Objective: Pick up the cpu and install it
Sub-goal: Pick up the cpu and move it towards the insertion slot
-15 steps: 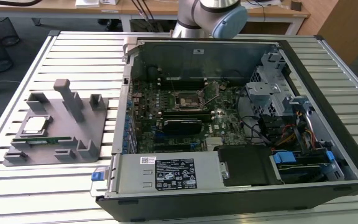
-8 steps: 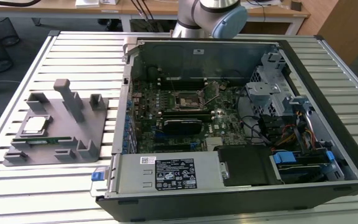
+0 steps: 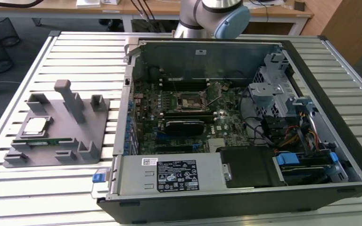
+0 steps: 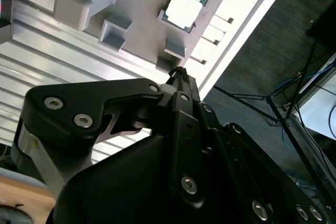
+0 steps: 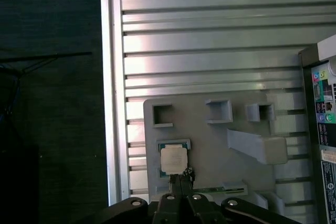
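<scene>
Cpu (image 5: 174,159) lying flat, pale metal face up, in a square nest of the grey fixture plate (image 5: 210,140), out on the slatted table (image 5: 210,24) and not in the computer.

Starting from the gripper (image 5: 181,176): black fingers pressing together, clenched with nothing between them. Lining up, in the first wrist view, with one edge of the chip, so that tips and chip seem to be meeting. Reading differently in the second wrist view, with the gripper (image 4: 180,72) hanging clear of the cpu (image 4: 184,9) and a stretch of bare fixture plus a small grey block lying between.

Adding, in the exterior view, the whole layout: cpu (image 3: 36,125) sitting on the fixture at the exterior view's left, open computer case (image 3: 168,61) lying just beside it at the exterior view's right, motherboard (image 3: 231,122) exposed and square socket (image 3: 189,100) sitting near its middle, well apart from the chip. Arm (image 3: 214,14) rising at the far side of the case.

Moving outward around the chip: green memory stick (image 3: 43,141) lying along the fixture just to the near side, tall grey post (image 3: 68,96) standing on the far side, low grey blocks ringing the plate.

Turning to writing: white sticker and black label showing on the metal box (image 3: 137,176) at the case's near edge, print too small to be making out; coloured ports (image 5: 323,98) showing on the case's back panel in the first wrist view.
</scene>
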Controlling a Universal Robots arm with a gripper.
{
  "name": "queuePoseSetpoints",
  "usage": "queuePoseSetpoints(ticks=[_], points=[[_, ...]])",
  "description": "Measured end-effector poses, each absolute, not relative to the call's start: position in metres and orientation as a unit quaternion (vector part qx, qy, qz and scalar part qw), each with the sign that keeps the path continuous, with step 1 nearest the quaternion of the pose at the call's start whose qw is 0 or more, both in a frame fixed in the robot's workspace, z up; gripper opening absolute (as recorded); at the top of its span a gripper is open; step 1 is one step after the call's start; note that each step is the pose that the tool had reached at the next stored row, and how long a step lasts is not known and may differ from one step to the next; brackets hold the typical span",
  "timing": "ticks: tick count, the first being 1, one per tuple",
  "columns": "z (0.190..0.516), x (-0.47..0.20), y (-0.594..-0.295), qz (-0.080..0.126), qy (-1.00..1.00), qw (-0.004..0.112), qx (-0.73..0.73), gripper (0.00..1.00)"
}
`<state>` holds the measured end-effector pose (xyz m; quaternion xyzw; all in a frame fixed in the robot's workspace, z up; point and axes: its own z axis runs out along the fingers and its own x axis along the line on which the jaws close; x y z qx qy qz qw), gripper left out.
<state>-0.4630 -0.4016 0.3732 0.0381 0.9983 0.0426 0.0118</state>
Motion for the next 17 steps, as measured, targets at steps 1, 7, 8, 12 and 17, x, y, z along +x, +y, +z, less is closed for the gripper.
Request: queuePoseSetpoints(ticks=[1,7,8,12,17], points=[[0.373,-0.463,-0.402,0.043,0.998,0.012,0.038,0.11],[0.370,-0.463,-0.402,0.043,0.998,0.012,0.037,0.24],[0.369,-0.463,-0.402,0.043,0.998,0.012,0.036,0.29],[0.364,-0.463,-0.402,0.043,0.999,0.011,0.029,0.41],[0.355,-0.463,-0.402,0.042,0.999,0.011,0.014,0.64]])
